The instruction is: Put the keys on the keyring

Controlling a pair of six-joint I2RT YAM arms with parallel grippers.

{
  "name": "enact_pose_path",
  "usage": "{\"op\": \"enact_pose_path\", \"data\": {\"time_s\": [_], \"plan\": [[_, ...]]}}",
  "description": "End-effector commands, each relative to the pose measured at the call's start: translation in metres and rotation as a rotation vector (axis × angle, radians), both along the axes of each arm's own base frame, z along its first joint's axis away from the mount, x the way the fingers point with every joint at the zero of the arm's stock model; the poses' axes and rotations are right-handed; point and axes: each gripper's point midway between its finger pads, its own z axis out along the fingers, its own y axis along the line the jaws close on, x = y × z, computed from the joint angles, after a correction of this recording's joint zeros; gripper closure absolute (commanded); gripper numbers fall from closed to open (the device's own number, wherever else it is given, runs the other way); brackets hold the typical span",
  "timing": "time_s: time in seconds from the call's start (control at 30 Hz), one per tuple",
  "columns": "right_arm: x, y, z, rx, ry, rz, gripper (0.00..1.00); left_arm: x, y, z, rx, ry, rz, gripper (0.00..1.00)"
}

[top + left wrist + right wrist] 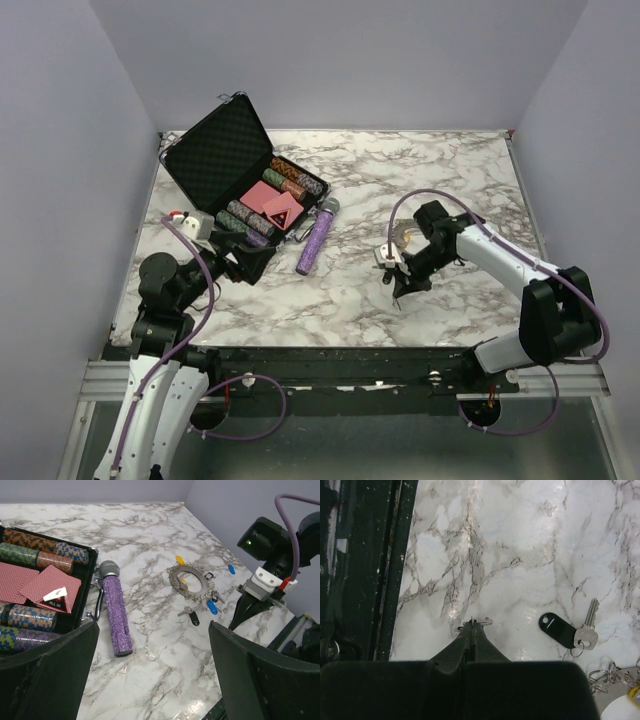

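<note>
On the right half of the marbled bench (450, 170) the keyring (196, 594) is seen lying flat, with small keys fanned round it. A loose key (587, 629), joined to a black tag (558, 630), is laid just beside the ring. A blue-capped key (212, 607) and a yellow-capped key (179, 560) are scattered close about it.

The right tool (474, 626) is clenched, its jaws pressed together and pointed down at bare bench. A small pale sliver of metal is seen across the tips, and it is judged to be a small key gripped there. The left tool (154, 645) is released, jaws wide apart, beside the open case (222, 150) of chips. The purple tube (116, 616) is laid between it and the ring.

The coming move is judged to turn on how the left tool lies from the right tool. In the right wrist view the loose key is found off to the right of the tips and about level with them, near but apart. The ring is seen at the lower right corner. The key's long axis is set nearly upright in that view, with the blade upward and the tag trailing left of the head. The right arm is much the nearer, the left being well apart. A shift toward the left tool would likely be called for, with the small key kept in the closed right jaws.
</note>
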Motion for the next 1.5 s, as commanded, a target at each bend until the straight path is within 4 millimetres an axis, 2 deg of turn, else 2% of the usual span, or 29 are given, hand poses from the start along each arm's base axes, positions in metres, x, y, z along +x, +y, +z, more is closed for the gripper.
{"op": "enact_pose_path", "data": {"time_s": [0.0,0.2,0.4,0.57,0.77,0.9,1.0,1.23,1.47], "plan": [[-0.012,0.015,0.033,0.093,0.062,-0.011,0.99,-0.012,-0.021,0.001,0.011,-0.009,-0.165,0.01],[-0.028,0.024,0.054,0.191,0.115,0.018,0.99,-0.036,-0.055,-0.01,0.048,0.029,-0.348,0.02],[-0.043,0.034,0.07,0.292,0.176,0.032,0.99,-0.066,-0.083,-0.01,0.03,-0.043,-0.446,0.07],[-0.049,0.038,0.077,0.341,0.2,0.04,0.99,-0.078,-0.105,-0.023,0.012,-0.041,-0.46,0.12],[-0.054,0.04,0.082,0.377,0.206,0.046,1.0,-0.084,-0.131,-0.047,-0.004,-0.042,-0.443,0.11],[-0.055,0.04,0.083,0.382,0.197,0.052,0.99,-0.081,-0.135,-0.06,-0.019,-0.021,-0.392,0.06],[-0.055,0.04,0.085,0.388,0.195,0.05,0.99,-0.076,-0.131,-0.065,-0.07,-0.009,-0.344,0.01],[-0.057,0.04,0.086,0.398,0.193,0.049,0.99,-0.08,-0.119,-0.068,-0.209,-0.061,-0.328,0.04],[-0.055,0.042,0.084,0.401,0.21,0.032,0.99,-0.092,-0.123,-0.078,-0.153,-0.103,-0.397,0.09]]}}
